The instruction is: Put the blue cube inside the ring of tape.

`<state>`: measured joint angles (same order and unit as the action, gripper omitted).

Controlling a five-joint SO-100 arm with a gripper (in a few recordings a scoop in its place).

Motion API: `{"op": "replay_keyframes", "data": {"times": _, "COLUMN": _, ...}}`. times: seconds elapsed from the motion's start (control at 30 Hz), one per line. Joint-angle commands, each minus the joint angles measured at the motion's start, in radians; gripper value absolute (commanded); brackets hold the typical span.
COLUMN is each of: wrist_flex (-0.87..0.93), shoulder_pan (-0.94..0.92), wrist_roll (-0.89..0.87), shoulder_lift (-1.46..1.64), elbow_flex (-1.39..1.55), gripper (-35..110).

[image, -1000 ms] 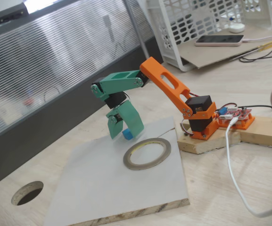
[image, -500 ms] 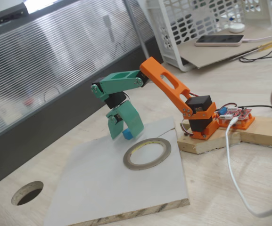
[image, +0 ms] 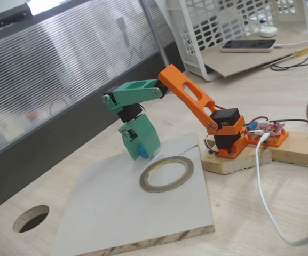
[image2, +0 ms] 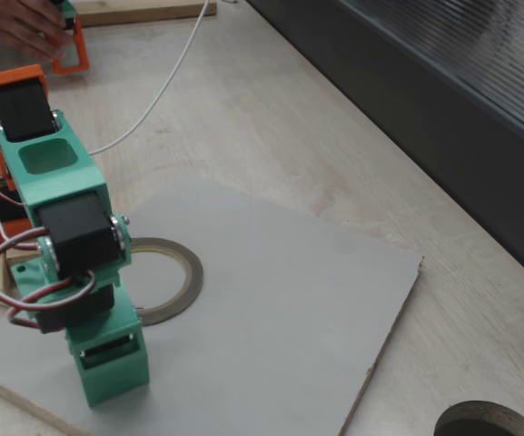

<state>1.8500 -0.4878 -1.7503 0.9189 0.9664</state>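
My green gripper point(image: 141, 153) stands on the grey board point(image: 116, 213), jaws closing around the blue cube point(image: 143, 152), of which a small bright blue patch shows between them. The ring of tape point(image: 187, 166) lies flat on the board just right of and nearer than the gripper, apart from it. Seen from behind in the other fixed view, the gripper point(image2: 112, 381) points down at the board point(image2: 289, 300), the cube is hidden by it, and the ring of tape point(image2: 192, 272) lies just behind it to the right.
A round hole point(image: 31, 217) is cut through the wooden tabletop left of the board, also near the corner point(image2: 489, 422). The orange arm base sits on a wooden block point(image: 239, 162) with a white cable point(image: 263, 192). A white basket point(image: 223, 26) stands at the back.
The gripper's jaws are closing onto the blue cube, which stood open between them before. The arm has hardly shifted and the ring lies as it did.
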Motion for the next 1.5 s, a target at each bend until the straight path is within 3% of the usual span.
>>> {"op": "replay_keyframes", "data": {"times": 0.0, "wrist_flex": -0.074, "shoulder_pan": -0.008, "wrist_roll": -0.005, "shoulder_lift": 0.023, "elbow_flex": -0.008, "gripper": 46}}
{"op": "replay_keyframes", "data": {"times": 0.9, "wrist_flex": -0.092, "shoulder_pan": -0.006, "wrist_roll": -0.014, "shoulder_lift": 0.037, "elbow_flex": -0.008, "gripper": 17}}
{"op": "replay_keyframes", "data": {"times": 1.47, "wrist_flex": -0.081, "shoulder_pan": -0.006, "wrist_roll": -0.014, "shoulder_lift": 0.06, "elbow_flex": -0.008, "gripper": 16}}
